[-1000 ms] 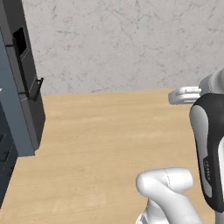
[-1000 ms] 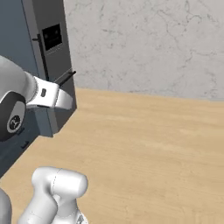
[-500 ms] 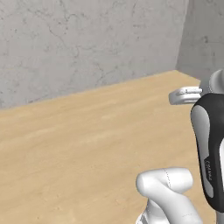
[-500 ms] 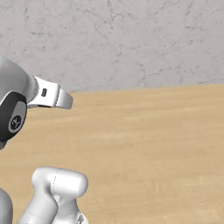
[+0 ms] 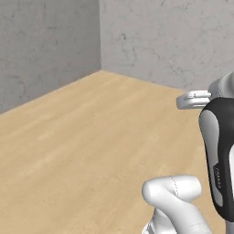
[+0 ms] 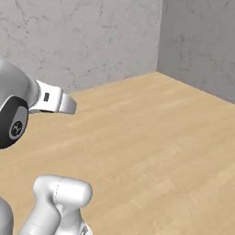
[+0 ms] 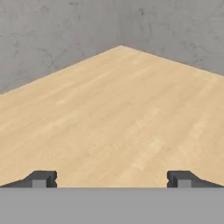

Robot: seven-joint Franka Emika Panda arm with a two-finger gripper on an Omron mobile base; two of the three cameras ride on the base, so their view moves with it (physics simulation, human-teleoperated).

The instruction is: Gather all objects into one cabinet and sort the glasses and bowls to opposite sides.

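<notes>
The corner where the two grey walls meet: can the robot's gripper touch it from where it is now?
Probably not. The gripper stands open and points at the corner, but a long stretch of bare wooden floor lies between them. Nothing blocks the way; it just looks too far without driving closer.

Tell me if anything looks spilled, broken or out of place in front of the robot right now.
Nothing stands out. The wooden floor runs clean to the corner of two grey concrete walls, and the gripper hangs open over it with nothing between its fingertips.
</notes>
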